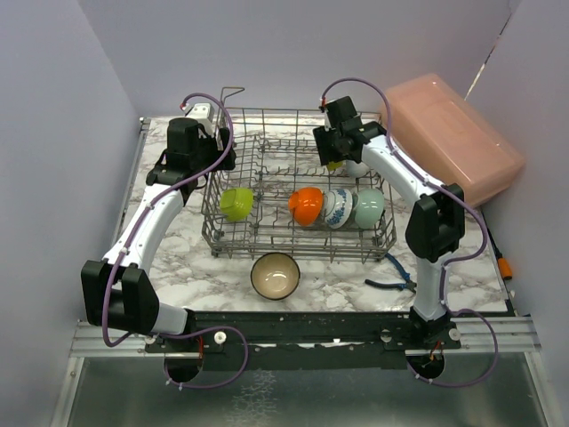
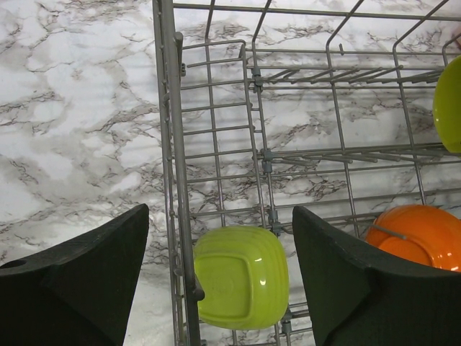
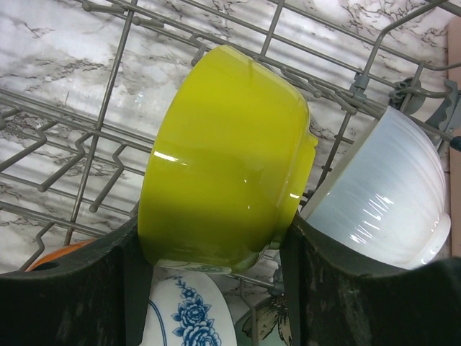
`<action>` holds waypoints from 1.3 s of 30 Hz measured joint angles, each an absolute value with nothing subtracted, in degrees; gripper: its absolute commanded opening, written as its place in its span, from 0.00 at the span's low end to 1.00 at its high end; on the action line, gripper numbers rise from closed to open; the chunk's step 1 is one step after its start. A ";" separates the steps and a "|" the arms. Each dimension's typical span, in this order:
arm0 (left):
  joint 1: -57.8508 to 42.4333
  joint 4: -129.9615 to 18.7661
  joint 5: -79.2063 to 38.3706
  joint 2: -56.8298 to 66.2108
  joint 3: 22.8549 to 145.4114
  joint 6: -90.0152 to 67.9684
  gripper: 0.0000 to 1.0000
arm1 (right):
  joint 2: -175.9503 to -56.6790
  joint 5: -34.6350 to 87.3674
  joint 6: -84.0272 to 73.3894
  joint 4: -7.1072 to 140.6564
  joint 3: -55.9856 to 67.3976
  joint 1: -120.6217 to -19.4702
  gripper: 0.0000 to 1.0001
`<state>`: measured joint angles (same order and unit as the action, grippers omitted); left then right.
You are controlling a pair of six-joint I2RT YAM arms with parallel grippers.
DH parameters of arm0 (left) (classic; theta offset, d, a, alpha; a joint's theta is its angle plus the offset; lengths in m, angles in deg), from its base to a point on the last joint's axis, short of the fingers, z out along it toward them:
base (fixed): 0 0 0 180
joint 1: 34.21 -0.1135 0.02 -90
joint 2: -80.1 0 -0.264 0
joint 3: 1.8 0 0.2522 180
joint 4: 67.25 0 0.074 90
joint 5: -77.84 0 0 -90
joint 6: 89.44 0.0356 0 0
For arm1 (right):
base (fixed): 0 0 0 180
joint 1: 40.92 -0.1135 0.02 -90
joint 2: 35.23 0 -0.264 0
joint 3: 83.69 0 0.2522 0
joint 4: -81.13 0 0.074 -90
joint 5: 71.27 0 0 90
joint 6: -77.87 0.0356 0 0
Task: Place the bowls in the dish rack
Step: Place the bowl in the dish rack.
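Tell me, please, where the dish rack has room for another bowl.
The dish rack is bare at rear left and middle, plus the front gap between the lime green bowl and the orange bowl. Crowded: the front right row and the rear right corner, where the right gripper holds the yellow-green bowl beside the white bowl.

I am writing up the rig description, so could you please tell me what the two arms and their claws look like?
Both the left arm and right arm have white links with boxy black joint housings, and a purple cable loops along each. The left claw and right claw each have two broad, matte black, wedge-shaped fingers.
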<state>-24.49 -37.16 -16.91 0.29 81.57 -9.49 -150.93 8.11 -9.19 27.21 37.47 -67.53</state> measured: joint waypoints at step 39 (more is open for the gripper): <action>-24.51 -37.16 -17.33 0.26 81.57 -9.51 0.82 | -154.39 15.13 -5.04 29.81 37.31 -64.80 0.24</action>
